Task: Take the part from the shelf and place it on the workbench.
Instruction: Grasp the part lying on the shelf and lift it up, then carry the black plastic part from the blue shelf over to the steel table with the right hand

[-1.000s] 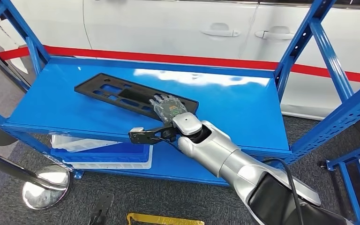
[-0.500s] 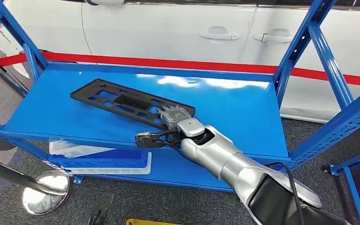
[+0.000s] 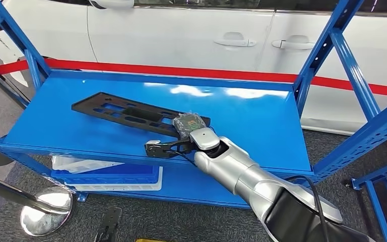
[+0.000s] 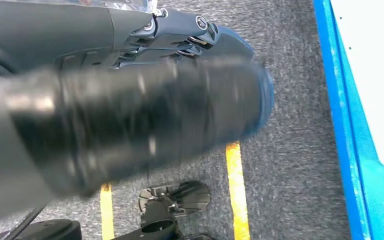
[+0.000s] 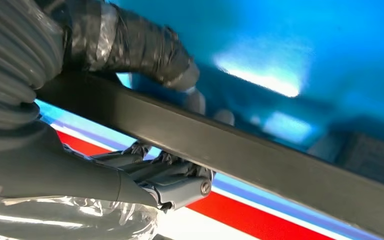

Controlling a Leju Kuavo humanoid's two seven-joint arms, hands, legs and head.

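Fingers (image 3: 187, 124) clamp part (image 3: 126, 113), R arm extended

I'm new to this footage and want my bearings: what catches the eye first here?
The long flat black plastic part with cut-out slots lies across the glossy blue metal shelf, its near right end gripped by the right robot hand on a silver arm. Behind the shelf stands a white car, with a red barrier band running in front of it.
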